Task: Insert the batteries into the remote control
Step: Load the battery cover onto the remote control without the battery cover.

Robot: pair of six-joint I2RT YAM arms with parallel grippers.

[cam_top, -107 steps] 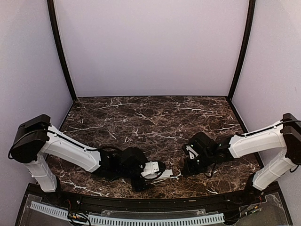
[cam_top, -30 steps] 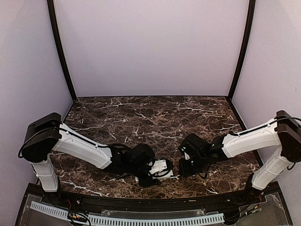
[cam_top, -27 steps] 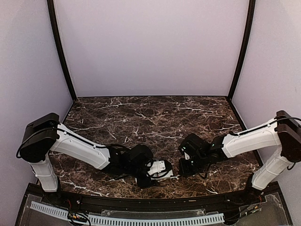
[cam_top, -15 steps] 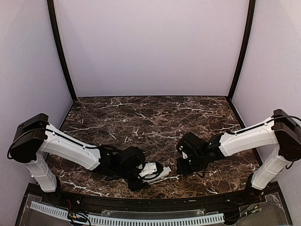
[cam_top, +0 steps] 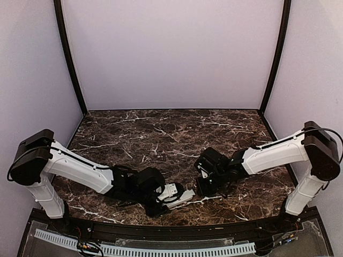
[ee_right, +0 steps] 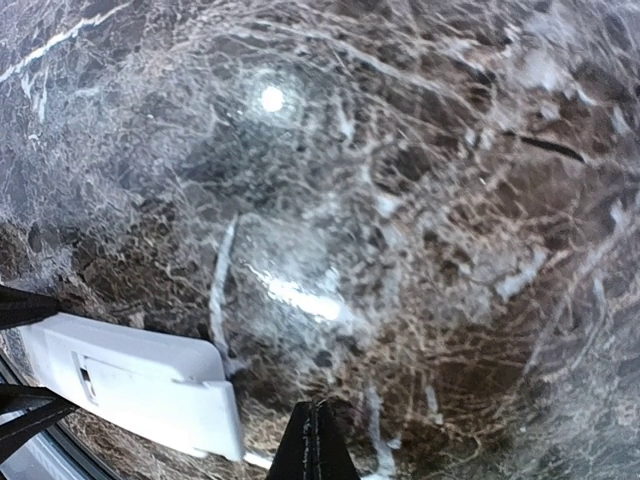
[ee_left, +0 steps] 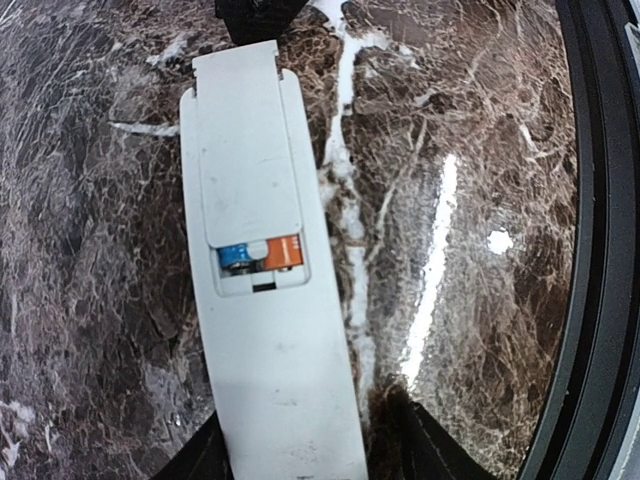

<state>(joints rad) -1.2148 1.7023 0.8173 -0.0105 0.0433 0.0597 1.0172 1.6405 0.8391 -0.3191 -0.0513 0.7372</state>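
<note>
The left gripper (ee_left: 305, 430) has a finger on each side of the remote control (ee_left: 265, 340); I cannot tell if it squeezes. It lies back up on the table (ee_left: 470, 150). The batteries (ee_left: 260, 255), blue and orange, sit inside it. The right gripper (ee_right: 315, 440) is pinched closed by its far end.

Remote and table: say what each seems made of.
Remote: likely plastic, white and matte, with smooth moulded edges. Table: dark brown marble look with white veins, glossy with bright reflections; real stone or printed laminate, can't tell.
</note>
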